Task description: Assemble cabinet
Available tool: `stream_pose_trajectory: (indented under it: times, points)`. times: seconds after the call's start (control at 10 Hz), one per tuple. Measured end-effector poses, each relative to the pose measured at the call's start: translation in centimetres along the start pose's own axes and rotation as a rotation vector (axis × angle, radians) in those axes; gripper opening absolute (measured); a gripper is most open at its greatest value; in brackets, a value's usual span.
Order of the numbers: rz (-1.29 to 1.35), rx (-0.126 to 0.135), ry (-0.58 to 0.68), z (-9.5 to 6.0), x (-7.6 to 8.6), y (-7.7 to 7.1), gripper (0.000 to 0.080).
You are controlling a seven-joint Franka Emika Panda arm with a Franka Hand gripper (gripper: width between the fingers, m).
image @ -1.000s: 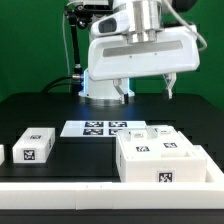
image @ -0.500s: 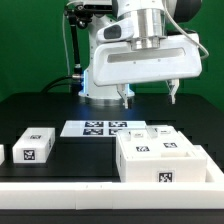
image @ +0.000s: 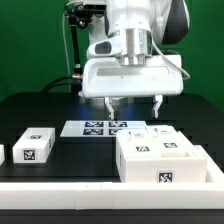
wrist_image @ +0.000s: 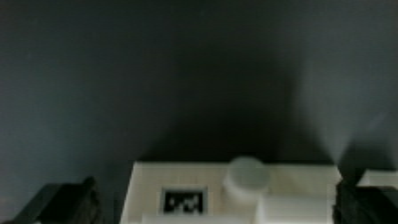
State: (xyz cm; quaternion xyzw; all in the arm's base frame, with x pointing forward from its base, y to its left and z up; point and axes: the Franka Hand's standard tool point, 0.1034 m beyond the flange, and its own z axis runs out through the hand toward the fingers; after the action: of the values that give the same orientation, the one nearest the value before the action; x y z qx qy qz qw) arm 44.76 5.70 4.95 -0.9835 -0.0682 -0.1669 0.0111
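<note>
The cabinet's big white box (image: 163, 158) with black-and-white tags sits at the front right of the exterior view. A smaller white tagged piece (image: 33, 145) lies at the front left. Another white tagged part (image: 146, 131) sits partly slid into the box, sticking out at its back. My gripper (image: 133, 106) hangs open and empty above and behind the box, fingers (image: 110, 105) pointing down, apart from every part. In the wrist view a white part with a tag (wrist_image: 222, 190) and a round knob shows between the dark fingertips (wrist_image: 63, 200), blurred.
The marker board (image: 100, 128) lies flat on the black table behind the parts. A white rail (image: 60, 185) runs along the table's front edge. Another white tagged piece is cut off at the exterior view's far left (image: 2, 154).
The gripper has moved toward the exterior view's left and lower, from above the right side to over the back of the box. The parts have not moved.
</note>
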Motion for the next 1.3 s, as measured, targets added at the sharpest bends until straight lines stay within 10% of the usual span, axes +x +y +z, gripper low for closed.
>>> stream_pose_trajectory:
  times: [1.3]
  points:
    - [0.007, 0.024, 0.008, 4.9, 2.2, -1.5, 0.0649]
